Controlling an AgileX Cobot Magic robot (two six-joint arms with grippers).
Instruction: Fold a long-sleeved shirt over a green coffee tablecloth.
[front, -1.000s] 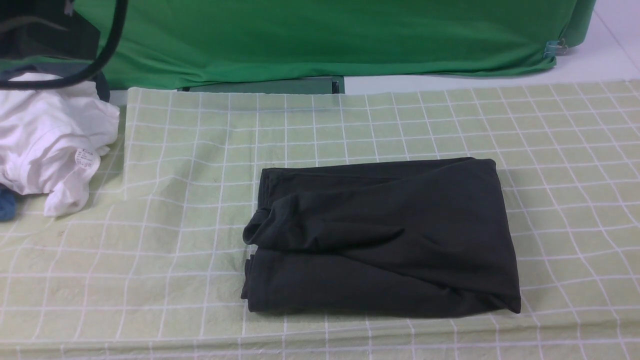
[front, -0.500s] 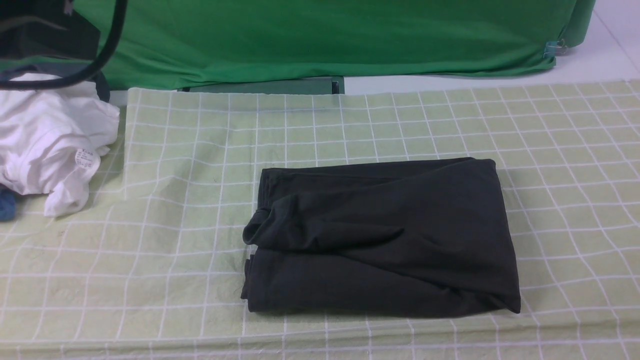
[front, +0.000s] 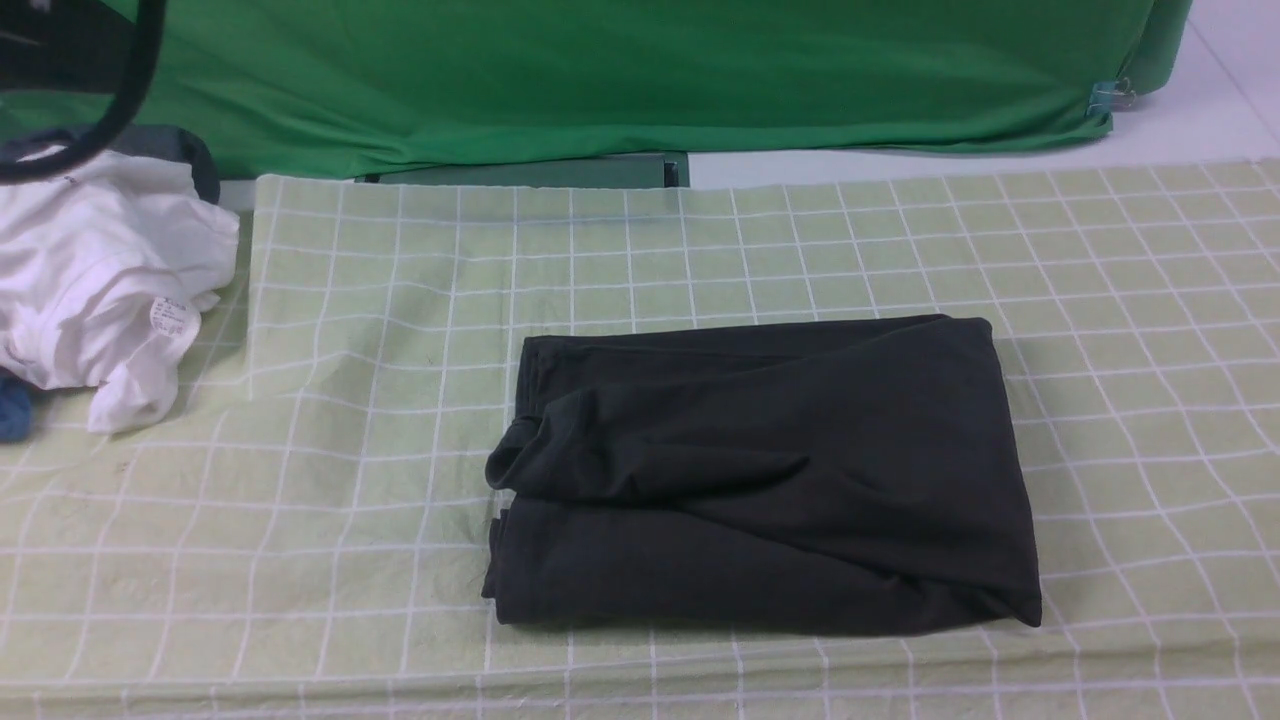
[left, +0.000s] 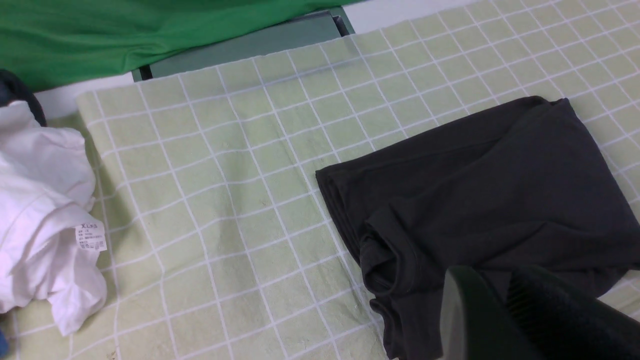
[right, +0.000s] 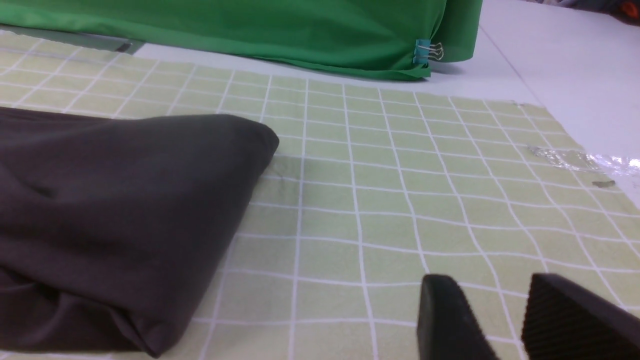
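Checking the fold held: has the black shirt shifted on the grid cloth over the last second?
No. The long-sleeved shirt keeps the same place against the green coffee tablecloth grid lines.

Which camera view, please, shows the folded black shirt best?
The front view: the whole folded long-sleeved shirt lies unobstructed on the grid tablecloth, every edge visible. The left wrist view shows most of it, but the left end effector hides its near part. The right wrist view catches only one end.
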